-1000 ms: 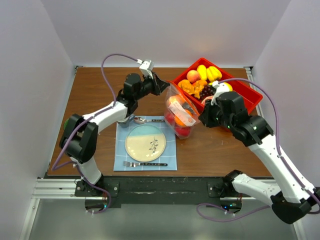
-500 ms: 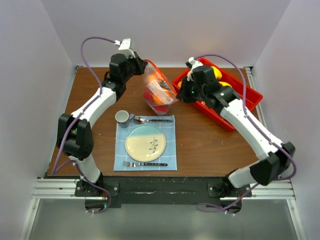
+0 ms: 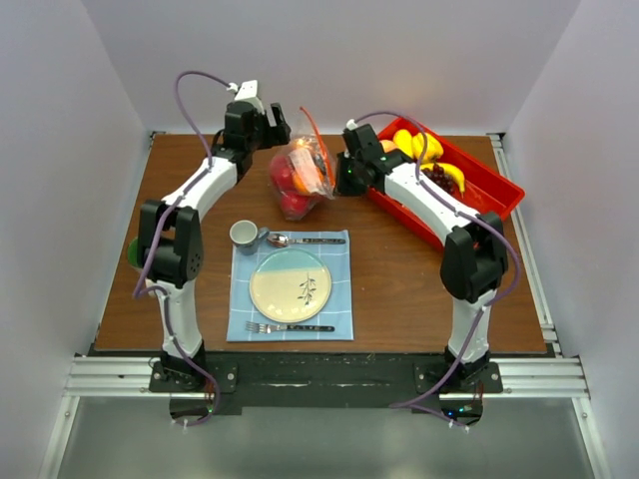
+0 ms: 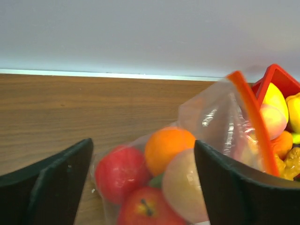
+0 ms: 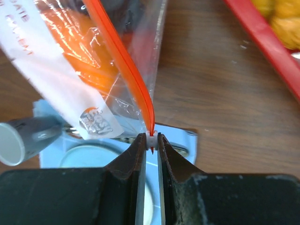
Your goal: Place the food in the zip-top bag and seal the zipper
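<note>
Right gripper (image 5: 151, 140) clenched on the zipper (image 5: 123, 61) end, with the zip-top bag (image 3: 298, 178) of food (image 4: 166, 145) slumped far-centre on the desk (image 3: 399, 269). Beyond, the left gripper (image 4: 143, 147) gapes, holding nothing. With no anchor, a pull could drag or tip the bag.

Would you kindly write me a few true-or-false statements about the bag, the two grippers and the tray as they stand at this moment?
1. The right gripper pinches the end of the orange-red zipper strip of the clear crinkly plastic bag. True.
2. The left gripper is clamped shut on the bag. False: its jaws stand wide apart, with nothing between them.
3. The red rectangular tray holds nothing. False: yellow pieces and dark grapes lie in it.
4. Red apples and an orange sit inside the bag. True.
</note>
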`<state>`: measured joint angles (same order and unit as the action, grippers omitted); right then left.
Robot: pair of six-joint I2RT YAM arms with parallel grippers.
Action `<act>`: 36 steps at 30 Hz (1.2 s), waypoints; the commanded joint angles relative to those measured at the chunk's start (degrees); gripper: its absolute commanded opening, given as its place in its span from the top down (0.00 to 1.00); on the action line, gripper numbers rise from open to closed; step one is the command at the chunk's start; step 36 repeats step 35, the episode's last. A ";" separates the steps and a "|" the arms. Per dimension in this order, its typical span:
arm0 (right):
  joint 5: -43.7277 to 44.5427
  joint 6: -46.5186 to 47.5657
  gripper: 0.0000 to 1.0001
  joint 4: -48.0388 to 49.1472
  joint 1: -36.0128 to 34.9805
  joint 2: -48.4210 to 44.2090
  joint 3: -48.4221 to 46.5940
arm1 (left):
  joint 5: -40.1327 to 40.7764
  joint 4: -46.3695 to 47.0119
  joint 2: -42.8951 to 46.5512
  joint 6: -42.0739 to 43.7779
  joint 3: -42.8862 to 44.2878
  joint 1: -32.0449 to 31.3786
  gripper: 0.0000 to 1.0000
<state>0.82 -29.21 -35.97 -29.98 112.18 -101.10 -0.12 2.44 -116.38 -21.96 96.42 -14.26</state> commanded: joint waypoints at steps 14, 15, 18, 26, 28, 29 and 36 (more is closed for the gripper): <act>7.09 -1.20 0.15 3.62 4.75 -15.93 11.62 | -9.29 1.97 23.02 -11.97 -19.50 -1.99 0.00; 7.09 -1.20 0.12 3.71 4.93 -16.98 12.15 | -7.80 0.74 24.08 -11.36 -20.04 -4.09 0.00; 6.83 -1.37 0.02 4.76 4.93 -21.82 15.22 | 1.73 -8.48 27.42 -9.16 -19.87 -9.27 0.00; 5.69 -1.37 0.01 7.49 4.93 -37.90 28.39 | 4.33 -11.93 43.75 -8.54 -33.73 -11.93 0.00; 6.12 -1.37 0.01 7.49 4.93 -42.64 30.69 | 4.43 -12.11 46.32 -7.58 -35.50 -11.93 0.00; 5.86 -1.37 0.01 7.58 5.01 -44.14 32.79 | 4.86 -12.37 48.24 -7.31 -36.91 -11.93 0.00; 6.83 -1.72 0.01 7.93 4.93 -51.09 38.25 | 6.98 -12.38 52.38 -4.94 -39.90 -11.84 0.00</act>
